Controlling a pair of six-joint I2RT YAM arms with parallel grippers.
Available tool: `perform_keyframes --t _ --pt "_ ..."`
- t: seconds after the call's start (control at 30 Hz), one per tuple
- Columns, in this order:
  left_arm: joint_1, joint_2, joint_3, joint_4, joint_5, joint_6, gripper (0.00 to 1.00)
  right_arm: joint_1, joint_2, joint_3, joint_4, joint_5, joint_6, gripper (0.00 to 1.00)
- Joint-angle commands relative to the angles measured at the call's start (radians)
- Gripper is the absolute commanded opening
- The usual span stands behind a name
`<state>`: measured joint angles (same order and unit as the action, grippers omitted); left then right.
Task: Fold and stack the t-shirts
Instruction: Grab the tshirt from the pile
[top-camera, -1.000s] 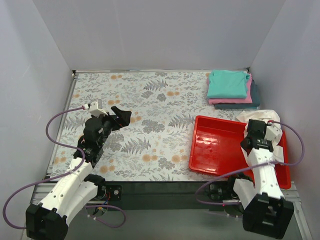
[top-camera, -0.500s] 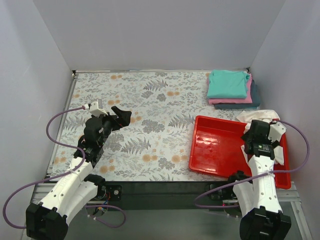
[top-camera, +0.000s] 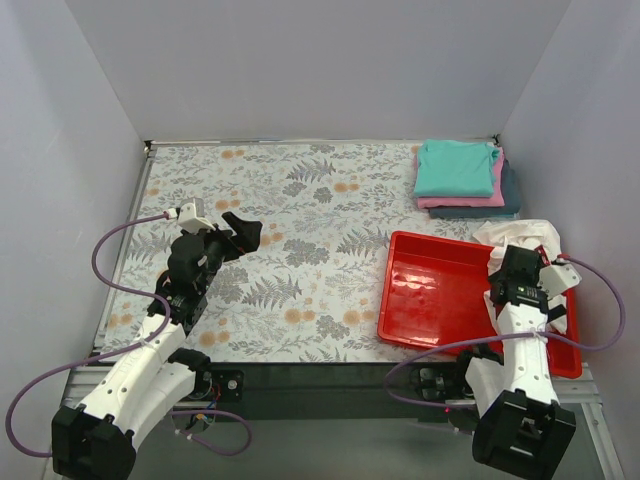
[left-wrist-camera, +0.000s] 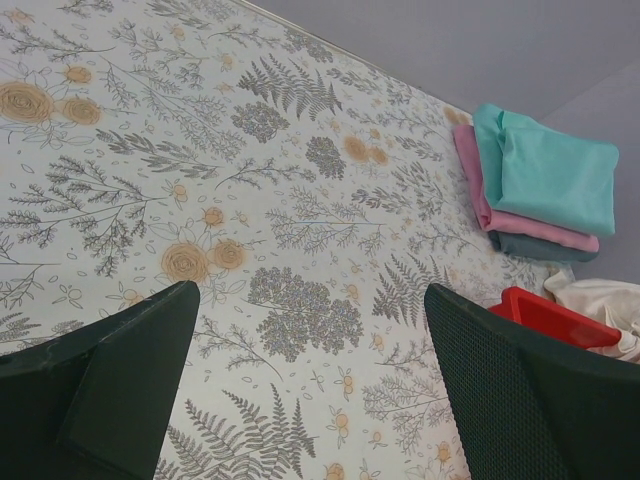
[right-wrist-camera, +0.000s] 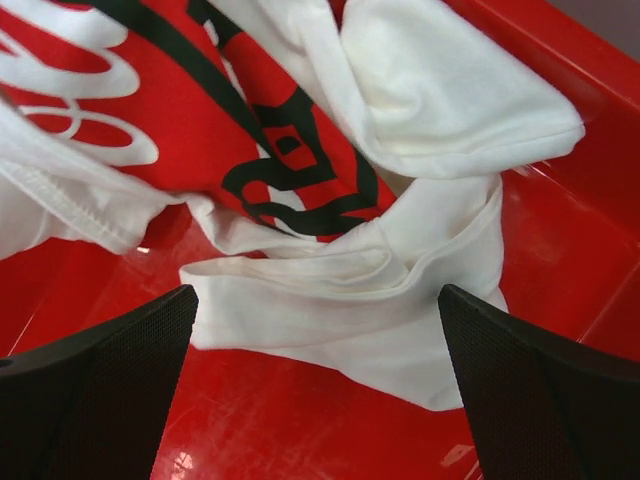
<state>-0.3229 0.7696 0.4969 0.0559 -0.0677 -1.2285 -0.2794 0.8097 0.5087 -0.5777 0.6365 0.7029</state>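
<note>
Right end effector (right-wrist-camera: 317, 300), jaws apart, over crumpled white tee (right-wrist-camera: 420, 90) in red tray (top-camera: 430, 290), 4 o'clock: pinch a thick fold deep. Left end effector (left-wrist-camera: 310, 290) apart, empty.

No text can be read in full. On the red logo print (right-wrist-camera: 190, 125) of the crumpled white t-shirt (right-wrist-camera: 400, 330), fragments of white and black script lettering are seen, folded beyond legibility.
</note>
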Motion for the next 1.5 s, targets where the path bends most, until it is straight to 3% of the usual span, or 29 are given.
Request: perform_keyframes --t 0.0,0.27,0.37,0.4,0.47,0.5,0.63,0.73,0.97,1.13,1.23,1.37,1.43,1.47 --pt "-0.001 -0.012 0.002 -0.005 -0.014 0.017 0.88 -0.050 0.009 -0.001 0.009 0.009 0.035 0.98" --pt "-0.002 0.005 0.003 -0.005 -0.017 0.020 0.88 -0.152 0.068 -0.096 0.119 -0.141 0.049 0.94" --pt "-0.001 0.005 0.005 -0.007 -0.020 0.020 0.88 -0.155 0.085 -0.107 0.156 -0.214 0.026 0.56" --pt "-0.001 0.004 0.005 -0.010 -0.023 0.020 0.88 -0.155 0.065 -0.105 0.167 -0.231 0.009 0.39" --pt "-0.002 0.000 0.005 -0.010 -0.026 0.021 0.88 -0.155 0.020 -0.099 0.179 -0.253 -0.044 0.19" --pt "-0.001 0.000 0.005 -0.008 -0.027 0.021 0.88 -0.155 -0.048 -0.096 0.190 -0.256 -0.066 0.02" --pt "-0.001 0.010 0.003 -0.001 -0.018 0.018 0.88 -0.155 -0.246 -0.082 0.255 -0.349 -0.231 0.01" --pt "-0.001 0.026 0.006 0.004 -0.014 0.018 0.88 -0.153 -0.339 -0.081 0.294 -0.431 -0.253 0.01" --pt "-0.001 0.031 0.008 0.010 0.025 0.006 0.88 -0.129 -0.273 0.074 0.349 -0.537 -0.290 0.01" --pt "-0.002 0.031 0.009 0.018 0.026 0.004 0.88 -0.031 -0.215 0.149 0.401 -0.477 -0.301 0.01" --pt "-0.001 0.040 0.011 0.018 0.028 0.004 0.88 0.133 -0.201 0.201 0.430 -0.302 -0.336 0.01" --pt "-0.001 0.054 0.014 0.022 0.029 0.003 0.88 0.412 -0.117 0.296 0.472 -0.176 -0.371 0.01" --pt "-0.001 0.063 0.019 0.022 0.028 0.004 0.88 0.509 -0.017 0.377 0.495 -0.115 -0.400 0.01" --pt "-0.001 0.066 0.025 0.015 0.026 0.004 0.88 0.633 0.064 0.408 0.509 -0.016 -0.454 0.01"
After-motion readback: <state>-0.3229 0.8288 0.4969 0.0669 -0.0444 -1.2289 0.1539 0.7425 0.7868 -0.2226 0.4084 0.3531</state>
